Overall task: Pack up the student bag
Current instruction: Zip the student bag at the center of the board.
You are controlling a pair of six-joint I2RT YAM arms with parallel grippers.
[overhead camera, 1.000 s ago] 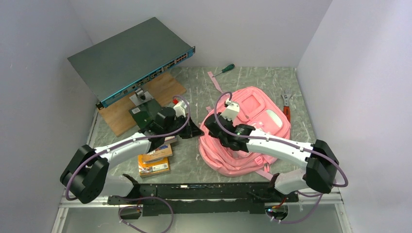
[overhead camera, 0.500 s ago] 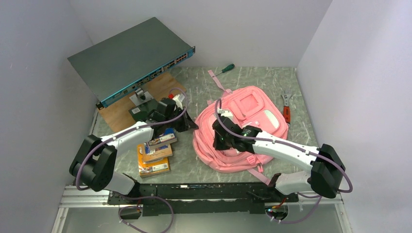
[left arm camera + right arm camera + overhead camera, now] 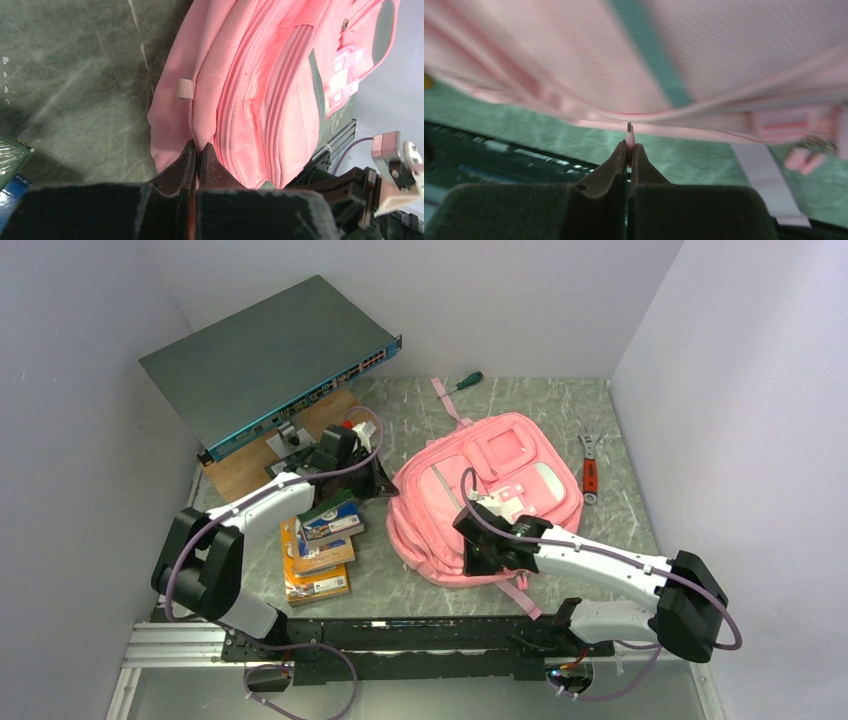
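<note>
At frame centre, your left pincer [image 3: 198,150] pinched the limp student bag [image 3: 500,455]; right pincer [image 3: 629,148] clamped its zipper pull [image 3: 629,136].

Student bag [image 3: 500,455] on green table [image 3: 410,420]

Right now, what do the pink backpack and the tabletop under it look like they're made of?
Soft pink backpack: woven fabric, likely polyester or nylon, matte; fine weave, stitched seams and slack folds show.
Grey-green tabletop: stone-look marbled surface with pale veins, slight sheen; real stone or printed laminate, cannot tell.
</note>
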